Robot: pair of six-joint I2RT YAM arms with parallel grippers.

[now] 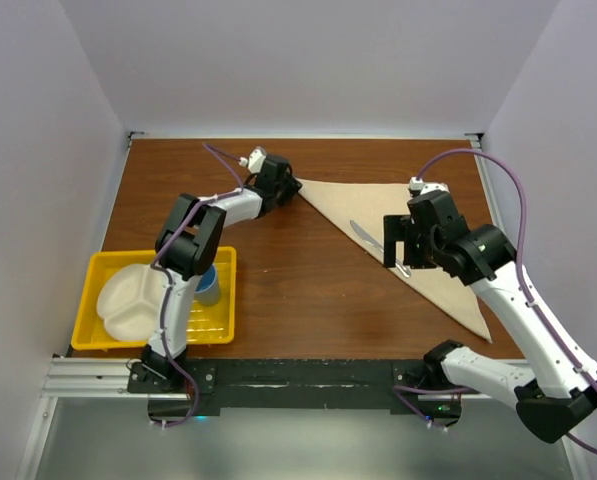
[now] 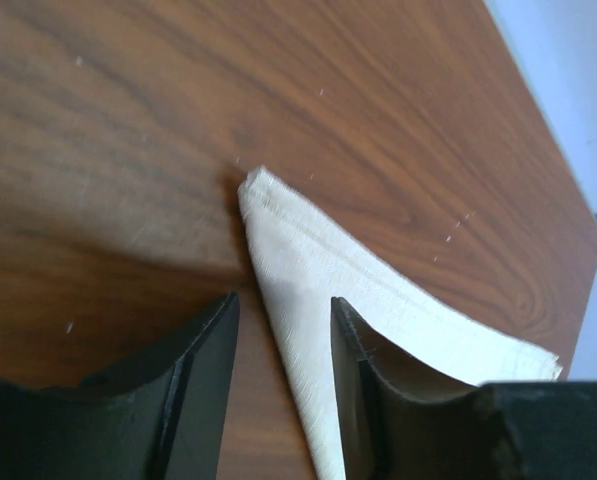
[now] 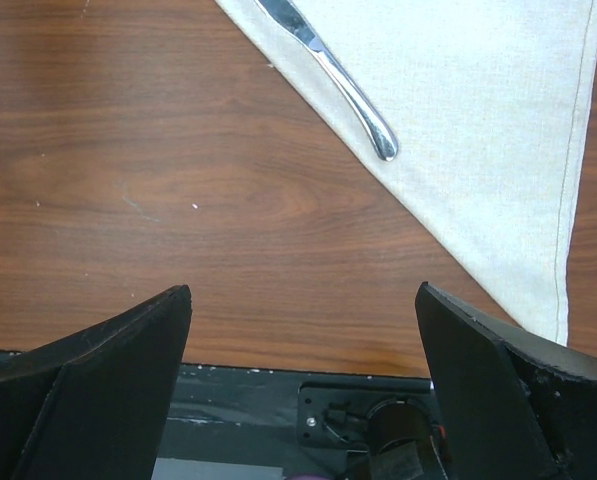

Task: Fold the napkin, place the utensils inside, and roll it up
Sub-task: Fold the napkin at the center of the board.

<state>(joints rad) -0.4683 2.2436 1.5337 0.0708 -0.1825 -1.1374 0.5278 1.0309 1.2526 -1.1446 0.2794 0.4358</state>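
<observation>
Straddling napkin (image 2: pixel 318 270) corner, left tool (image 2: pixel 284 305) parted, knife (image 3: pixel 330 68) atop napkin

A beige cloth napkin (image 1: pixel 418 215), folded into a triangle, lies on the brown wooden table (image 1: pixel 278 300), a silver knife (image 1: pixel 366 236) along its long edge. The left gripper (image 1: pixel 296 188) is at its far-left corner; the right gripper (image 1: pixel 393 245) hangs over the knife's handle.

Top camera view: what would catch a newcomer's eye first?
The beige napkin, folded into a triangle across the far right of the table, with a silver knife lying along its long edge. The left gripper straddles the napkin's far-left corner, jaws open, and the right gripper hovers wide open by the knife. A yellow tray sits near left.
</observation>
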